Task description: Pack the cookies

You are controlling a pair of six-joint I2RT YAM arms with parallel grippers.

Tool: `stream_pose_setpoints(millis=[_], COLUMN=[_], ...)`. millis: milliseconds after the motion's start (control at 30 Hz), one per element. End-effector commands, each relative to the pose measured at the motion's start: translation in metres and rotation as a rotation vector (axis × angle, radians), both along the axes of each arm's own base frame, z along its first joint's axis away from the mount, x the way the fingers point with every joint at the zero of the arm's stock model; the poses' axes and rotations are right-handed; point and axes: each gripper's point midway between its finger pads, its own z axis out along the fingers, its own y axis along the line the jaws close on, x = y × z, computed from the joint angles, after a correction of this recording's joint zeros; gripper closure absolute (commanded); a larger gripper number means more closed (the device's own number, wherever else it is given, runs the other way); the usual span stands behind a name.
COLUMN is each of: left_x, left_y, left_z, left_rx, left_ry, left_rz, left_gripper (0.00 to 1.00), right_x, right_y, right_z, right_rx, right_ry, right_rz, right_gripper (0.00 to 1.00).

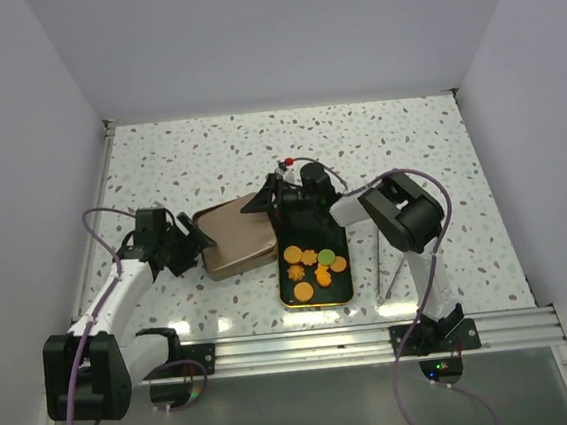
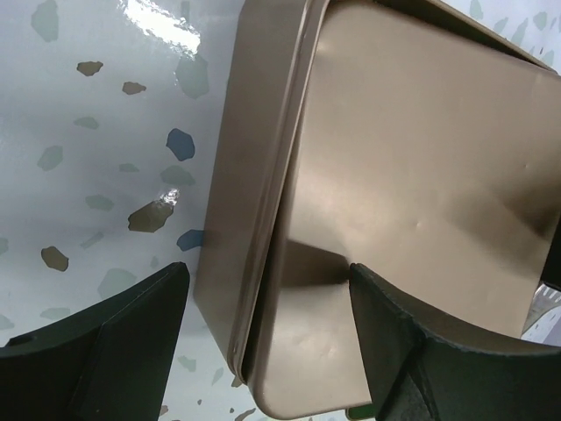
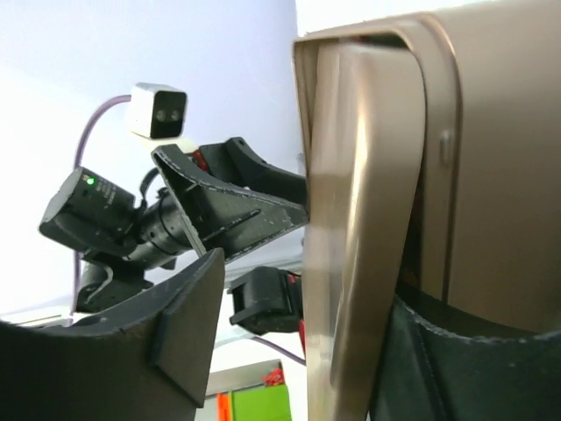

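Note:
The cookies point(image 1: 314, 267), mostly orange with one green, lie in a black tray point(image 1: 317, 303) at the table's middle. Left of it lies a gold tin point(image 1: 234, 239), its two gold parts overlapping point(image 2: 421, 175). My left gripper point(image 1: 194, 243) is at the tin's left end. In the left wrist view it point(image 2: 267, 272) stands open astride a corner, one finger over the gold top, the other over bare table. My right gripper point(image 1: 270, 199) is at the tin's far right corner, open, with the tin's rim point(image 3: 368, 175) between its jaws point(image 3: 302, 289) and a gap on the left side.
A thin grey stick point(image 1: 387, 263) lies right of the tray. An aluminium rail point(image 1: 376, 339) runs along the near edge, and white walls close the table on three sides. The speckled tabletop point(image 1: 257, 145) stretches behind the tin.

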Motion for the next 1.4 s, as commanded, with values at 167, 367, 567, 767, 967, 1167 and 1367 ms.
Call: stream_pose_setpoints(millis=[167, 367, 567, 767, 967, 1167, 1367], left_x=[0.005, 0.005, 0.005, 0.005, 0.005, 0.003, 0.003], left_y=[0.0, 0.001, 0.002, 0.001, 0.001, 0.001, 0.001], left_z=[0.0, 0.0, -0.002, -0.004, -0.004, -0.006, -0.006], left_rx=[0.003, 0.005, 0.01, 0.009, 0.009, 0.009, 0.011], left_ry=[-0.03, -0.034, -0.03, -0.029, -0.027, -0.023, -0.021], left_rz=[0.0, -0.001, 0.0, -0.001, -0.003, -0.003, -0.002], left_gripper=[0.21, 0.21, 0.22, 0.22, 0.22, 0.22, 0.23], right_x=[-0.014, -0.018, -0.015, -0.017, -0.018, -0.016, -0.01], right_y=[-0.017, -0.036, -0.062, -0.071, -0.078, -0.077, -0.073], right_z=[-0.023, -0.031, -0.029, -0.024, -0.024, -0.023, -0.021], right_rx=[-0.27, -0.46, -0.645, -0.686, -0.718, -0.713, -0.704], right_ry=[-0.061, -0.074, -0.073, -0.069, -0.067, -0.074, -0.076], right_rz=[0.074, 0.108, 0.111, 0.115, 0.102, 0.093, 0.081], right_gripper=[0.35, 0.36, 0.36, 0.36, 0.41, 0.49, 0.61])
